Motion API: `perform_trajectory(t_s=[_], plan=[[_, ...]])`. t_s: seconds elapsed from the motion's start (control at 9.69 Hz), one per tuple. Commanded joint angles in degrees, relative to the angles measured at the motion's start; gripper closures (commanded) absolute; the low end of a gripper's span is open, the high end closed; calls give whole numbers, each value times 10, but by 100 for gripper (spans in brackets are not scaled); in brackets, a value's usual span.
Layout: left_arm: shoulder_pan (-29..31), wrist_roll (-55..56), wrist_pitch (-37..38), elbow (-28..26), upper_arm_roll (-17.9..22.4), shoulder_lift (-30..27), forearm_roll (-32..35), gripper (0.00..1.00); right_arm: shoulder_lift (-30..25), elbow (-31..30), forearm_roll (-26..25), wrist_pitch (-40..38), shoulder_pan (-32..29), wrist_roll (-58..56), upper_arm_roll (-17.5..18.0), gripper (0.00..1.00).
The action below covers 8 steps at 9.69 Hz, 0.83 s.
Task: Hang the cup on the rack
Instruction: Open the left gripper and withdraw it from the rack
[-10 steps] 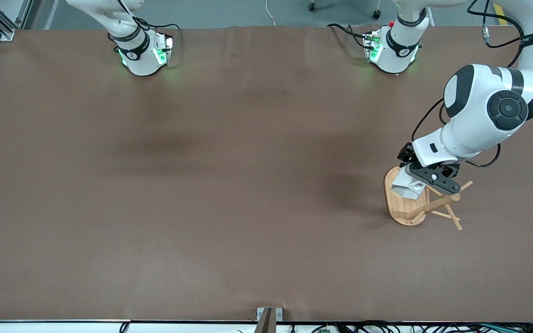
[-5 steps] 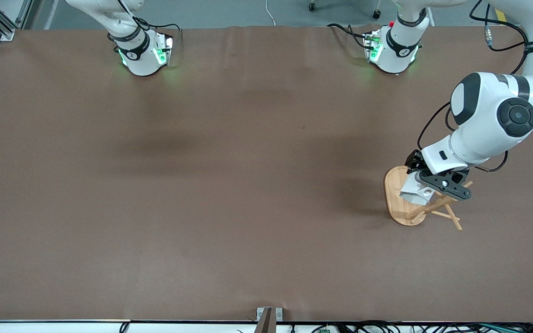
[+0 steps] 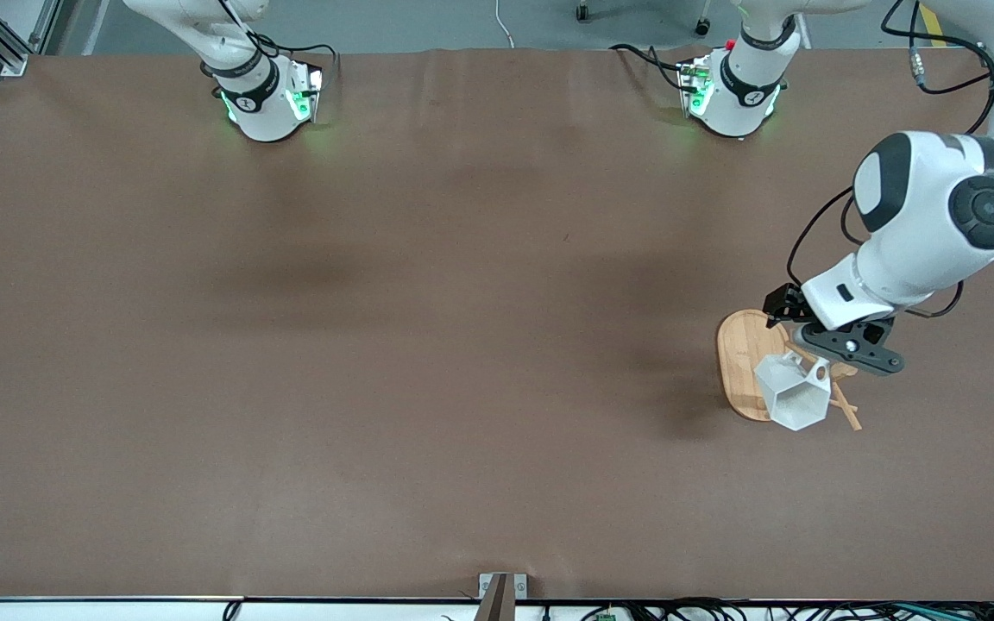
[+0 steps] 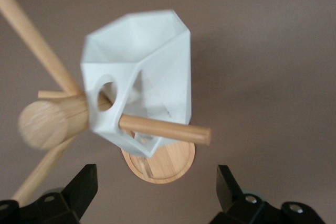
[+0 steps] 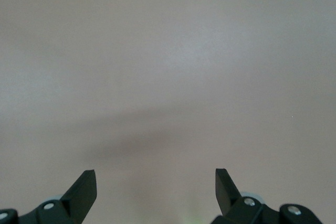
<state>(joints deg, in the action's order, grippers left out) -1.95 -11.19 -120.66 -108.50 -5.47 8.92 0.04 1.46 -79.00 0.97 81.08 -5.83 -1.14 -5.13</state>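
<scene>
Left hand hangs over the rack at the left arm's end of the table, its two fingers spread wide apart and clamped on nothing. In the left wrist view both fingertips stand clear of the cup, with open air between them and it.

One cup is in sight, white and faceted, and it hangs on the rack. One of the rack's thin pegs passes through the round hole in the cup's blocky handle, and the peg's free end sticks out past the cup's body. The cup leans tilted on that peg. In the front view the cup shows its open mouth toward the camera, over the nearer edge of the rack's oval base.

One rack is on the table, of light bamboo, with a flat oval base, a central post and several angled pegs. In the left wrist view four pegs can be counted around the post's rounded top.

Right hand waits over bare table, its two fingers likewise held apart with nothing between them. Only the right arm's base shows in the front view.
</scene>
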Motion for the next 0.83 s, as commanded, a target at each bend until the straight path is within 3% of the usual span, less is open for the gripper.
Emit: perform_trajectory(t_s=[0.0, 0.41, 0.72], plan=[[-7, 103, 89, 16, -4, -49, -5, 0, -2, -12, 3, 7, -8, 3, 6, 0], [5, 108, 269, 146, -9, -72, -7, 0, -2, -12, 3, 3, -9, 3, 6, 0], [17, 126, 344, 161, -16, -110, -17, 0, -3, -12, 3, 2, -10, 3, 6, 0]])
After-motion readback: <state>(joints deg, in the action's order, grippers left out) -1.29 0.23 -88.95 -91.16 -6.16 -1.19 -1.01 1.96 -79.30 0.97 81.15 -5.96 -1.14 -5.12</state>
